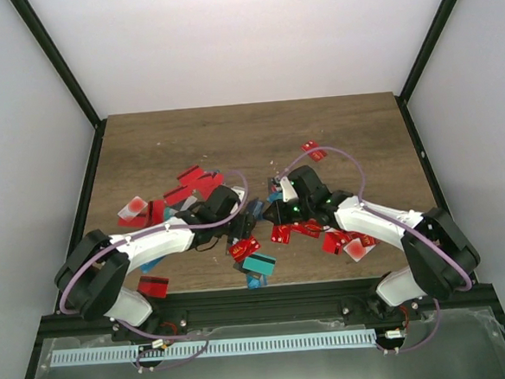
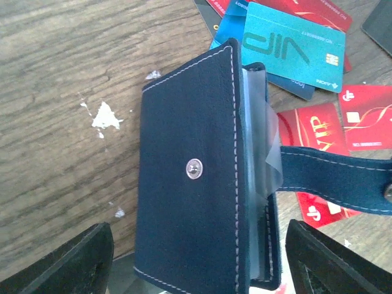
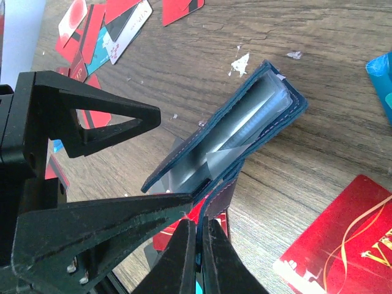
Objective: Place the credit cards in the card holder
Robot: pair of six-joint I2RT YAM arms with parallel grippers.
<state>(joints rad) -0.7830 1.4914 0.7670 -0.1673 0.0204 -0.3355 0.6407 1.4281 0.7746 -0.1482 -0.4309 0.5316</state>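
Your right gripper [image 3: 199, 240] is clenched on the navy strap flap [image 2: 334, 168] of the squarish, dark navy-blue, white-stitched card holder [image 2: 184, 202], apparently drawing it aside so the clear plastic sleeves [image 3: 245, 131] gape for loading. Your left gripper [image 2: 199, 229] straddles the holder with jaws spread, touching neither side, probably to grip it above the brown wooden table [image 2: 61, 92] between the arms. Neither holds a card. Just beyond lie a teal plastic card [image 2: 288, 46] and a red plastic card [image 2: 309, 131], both reading "VIP".
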